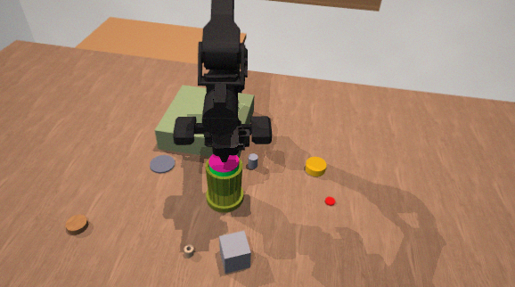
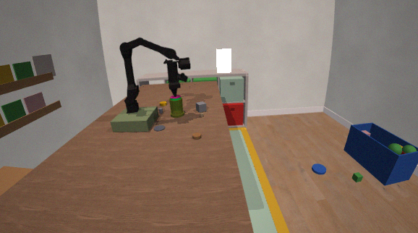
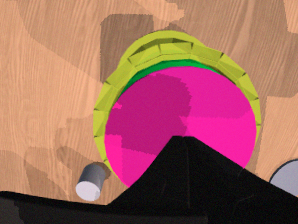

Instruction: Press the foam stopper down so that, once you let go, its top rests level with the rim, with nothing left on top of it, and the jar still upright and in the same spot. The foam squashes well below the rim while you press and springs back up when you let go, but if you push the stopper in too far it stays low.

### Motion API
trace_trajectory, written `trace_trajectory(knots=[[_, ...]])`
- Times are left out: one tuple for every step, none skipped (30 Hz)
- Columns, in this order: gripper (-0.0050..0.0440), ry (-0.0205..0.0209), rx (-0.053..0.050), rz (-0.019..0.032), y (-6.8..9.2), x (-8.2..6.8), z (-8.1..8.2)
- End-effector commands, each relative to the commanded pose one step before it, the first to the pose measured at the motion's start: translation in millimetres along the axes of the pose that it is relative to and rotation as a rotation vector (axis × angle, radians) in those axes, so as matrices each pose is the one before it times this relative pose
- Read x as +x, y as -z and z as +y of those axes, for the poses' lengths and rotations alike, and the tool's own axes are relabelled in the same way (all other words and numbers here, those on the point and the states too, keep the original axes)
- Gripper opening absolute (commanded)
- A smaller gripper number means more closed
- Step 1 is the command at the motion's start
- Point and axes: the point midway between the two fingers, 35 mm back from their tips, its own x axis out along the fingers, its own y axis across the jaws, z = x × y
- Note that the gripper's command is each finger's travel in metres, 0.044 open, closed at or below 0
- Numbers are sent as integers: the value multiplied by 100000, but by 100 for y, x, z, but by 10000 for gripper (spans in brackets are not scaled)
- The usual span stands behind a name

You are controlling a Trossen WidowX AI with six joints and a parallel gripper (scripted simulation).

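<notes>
We see the jaws point(image 1: 224, 157) fully closed with nothing between them, pointing straight down, their dark tip against the top of the magenta foam stopper point(image 1: 221, 163). The stopper sits directly beneath the jaws in the mouth of the olive-green ribbed jar point(image 1: 224, 187), which stands upright on the wooden surface point(image 1: 401, 143). In the top view the stopper's magenta cap and a thin green band under it show above the jar's rim. From the wrist view, the closed jaws cover the near part of the stopper point(image 3: 166, 116), and the jar's yellow-green rim point(image 3: 107, 103) rings it.

Just beside the jaws stands a small grey cylinder point(image 1: 253, 160); a flat grey disc point(image 1: 162, 164) lies on the other side, farther out. Beyond the cylinder, well apart from the jaws, lie a yellow disc point(image 1: 315, 166) and a small red dot point(image 1: 330, 200). Behind the jaws, the arm rises from a pale green base block point(image 1: 171, 129). Past the jar, away from that block, rests a grey cube point(image 1: 234, 251).
</notes>
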Motion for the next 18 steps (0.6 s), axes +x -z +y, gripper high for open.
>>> trace_trajectory(knots=[[0,316,155,-1245,-43,-266,-28],[0,0,0,0,3,15,0],[0,0,0,0,2,15,0],[0,0,0,0,2,15,0],[0,0,0,0,2,15,0],[0,0,0,0,2,15,0],[0,0,0,0,2,15,0],[0,0,0,-1,2,15,0],[0,0,0,-1,2,15,0],[0,0,0,-1,2,15,0],[0,0,0,-1,2,15,0],[0,0,0,0,2,15,0],[0,0,0,0,1,15,0],[0,0,0,0,1,15,0],[0,0,0,0,1,15,0],[0,0,0,0,0,0,0],[0,0,0,0,0,0,0],[0,0,0,0,1,15,0]])
